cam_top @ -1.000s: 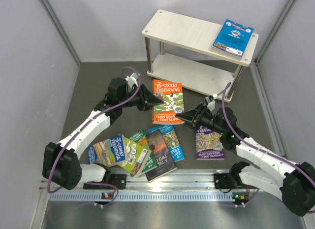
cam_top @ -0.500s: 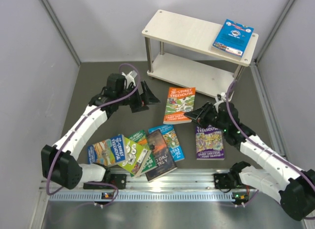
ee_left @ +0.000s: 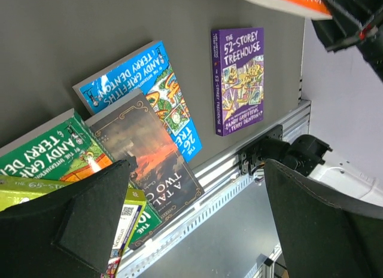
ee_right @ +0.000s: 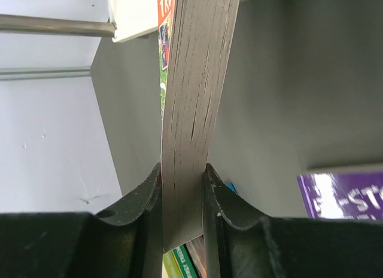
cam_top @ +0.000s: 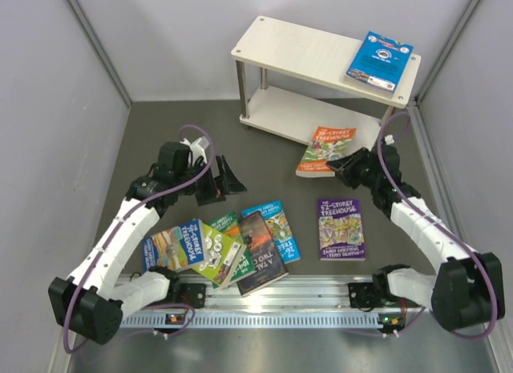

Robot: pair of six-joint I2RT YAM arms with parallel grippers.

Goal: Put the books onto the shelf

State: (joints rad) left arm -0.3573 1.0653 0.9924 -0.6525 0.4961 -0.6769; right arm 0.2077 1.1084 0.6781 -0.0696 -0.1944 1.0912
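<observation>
Right fingers (ee_right: 149,200) grip book (cam_top: 325,148); left fingers (ee_left: 84,224) wide.

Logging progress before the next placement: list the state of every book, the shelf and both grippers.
shelf: upright, one book on its top board.
blue book: flat on that board, right end.
orange book: held up, tilted, near the lower board.
right gripper: shut on orange book.
left gripper: open, empty.
purple book: flat on the table, alone.
book pile: overlapping, on the table.
</observation>
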